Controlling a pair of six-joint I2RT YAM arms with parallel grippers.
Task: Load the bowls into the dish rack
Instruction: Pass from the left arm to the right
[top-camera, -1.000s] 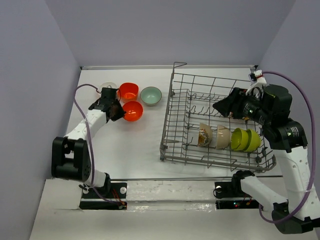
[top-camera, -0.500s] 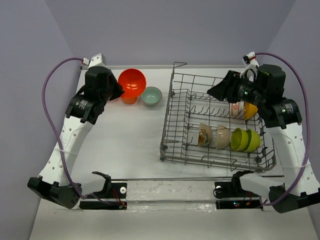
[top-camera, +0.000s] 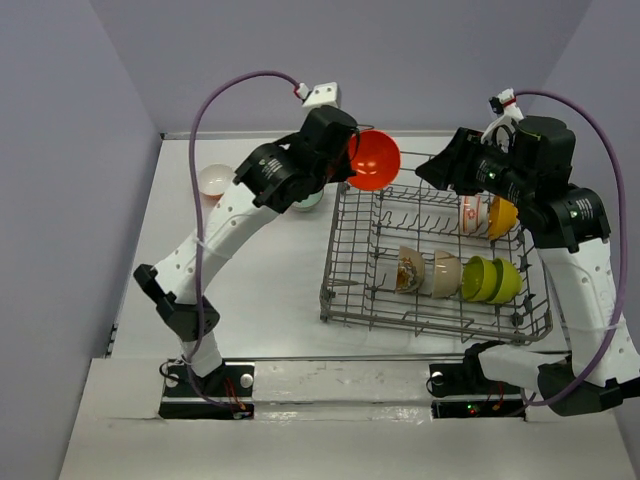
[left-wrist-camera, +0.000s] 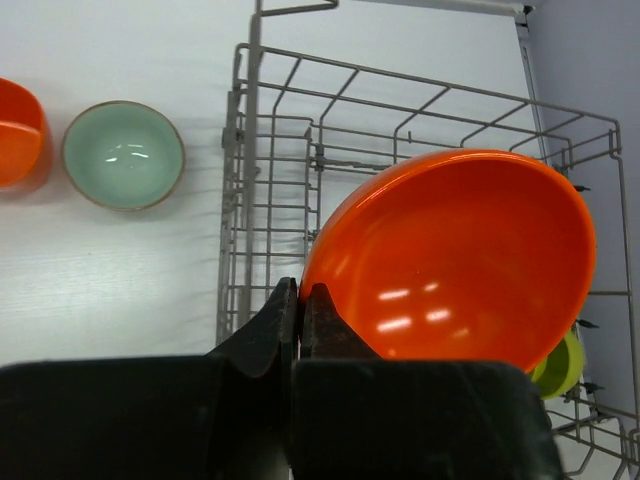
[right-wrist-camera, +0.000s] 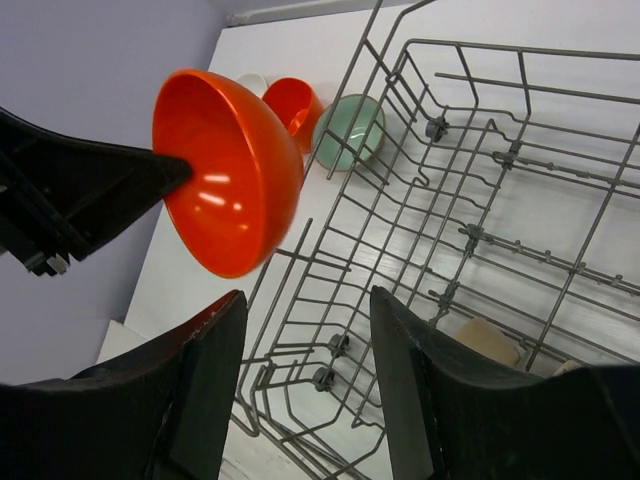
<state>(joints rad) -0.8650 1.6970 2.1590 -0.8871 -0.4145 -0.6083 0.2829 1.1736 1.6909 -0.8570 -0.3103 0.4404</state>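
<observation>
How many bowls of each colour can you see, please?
Glossy red-orange bowls: 2
Pale teal bowl: 1
Plain white bowl: 1
White red-patterned bowl: 1
Orange-yellow bowl: 1
Cream bowls: 2
Lime green bowls: 2
Total: 10

dish rack (top-camera: 338, 240) left end open from above, bowls (top-camera: 490, 278) crowding its right side

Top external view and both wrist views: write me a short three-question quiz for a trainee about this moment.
1. True or false: the left gripper is shut on the rim of the red-orange bowl.
2. The right gripper is: A shut on that same bowl; B open and empty; C shut with nothing in it.
3. How many lime green bowls stand in the dish rack?
Key: 1 true; 2 B; 3 two.
</observation>
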